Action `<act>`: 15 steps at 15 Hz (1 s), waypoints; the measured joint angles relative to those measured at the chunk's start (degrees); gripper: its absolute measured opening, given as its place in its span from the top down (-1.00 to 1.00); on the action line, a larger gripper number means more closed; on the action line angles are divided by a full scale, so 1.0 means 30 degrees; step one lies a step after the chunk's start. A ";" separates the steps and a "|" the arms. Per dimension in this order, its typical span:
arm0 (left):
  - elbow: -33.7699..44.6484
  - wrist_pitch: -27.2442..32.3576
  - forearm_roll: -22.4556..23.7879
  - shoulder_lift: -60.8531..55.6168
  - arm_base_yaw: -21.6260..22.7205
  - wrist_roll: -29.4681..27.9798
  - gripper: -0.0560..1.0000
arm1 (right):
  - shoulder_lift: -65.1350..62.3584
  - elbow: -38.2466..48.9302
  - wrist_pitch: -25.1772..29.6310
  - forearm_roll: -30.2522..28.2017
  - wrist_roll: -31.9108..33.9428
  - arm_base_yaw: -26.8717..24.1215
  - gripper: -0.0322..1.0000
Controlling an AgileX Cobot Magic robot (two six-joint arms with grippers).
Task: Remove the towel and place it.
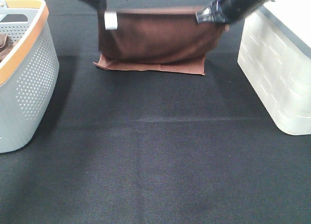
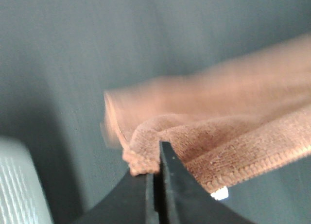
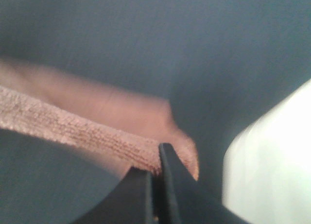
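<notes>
I've got both jaws clamped on the towel (image 1: 158, 42): left gripper (image 2: 154, 178) and right gripper (image 3: 156, 178) each pinching a top corner. It hangs between them, long axis left-right, bottom hem dragging on the black table (image 1: 155, 151), midway between grey basket (image 1: 24, 78) and white bin (image 1: 277, 73).

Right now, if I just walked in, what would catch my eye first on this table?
The reddish-brown towel at the far middle of the black table, stretched between the left tool and the right tool, each pinching an upper corner while its bottom edge trails on the cloth. A grey perforated basket stands at the left edge, a white bin at the right.
</notes>
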 joint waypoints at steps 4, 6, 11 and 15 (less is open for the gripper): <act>0.0000 0.3762 -0.0745 0.0000 0.0115 0.0286 0.89 | 0.0000 0.0000 0.4966 0.6112 -0.5176 -0.0038 0.94; 0.0267 0.3915 -0.1490 -0.0038 0.0115 0.0630 0.89 | 0.0000 0.0000 0.7372 0.6417 -0.5080 -0.0076 0.94; 0.4221 0.3934 -0.1929 -0.1012 -0.0917 0.1509 0.89 | -0.0019 0.0000 1.1956 0.6494 -0.4717 -0.0095 0.94; 0.7888 0.3896 -0.2215 -0.2979 -0.1261 0.1566 0.89 | -0.0019 -0.0019 1.4515 0.7888 -0.4679 -0.0095 0.94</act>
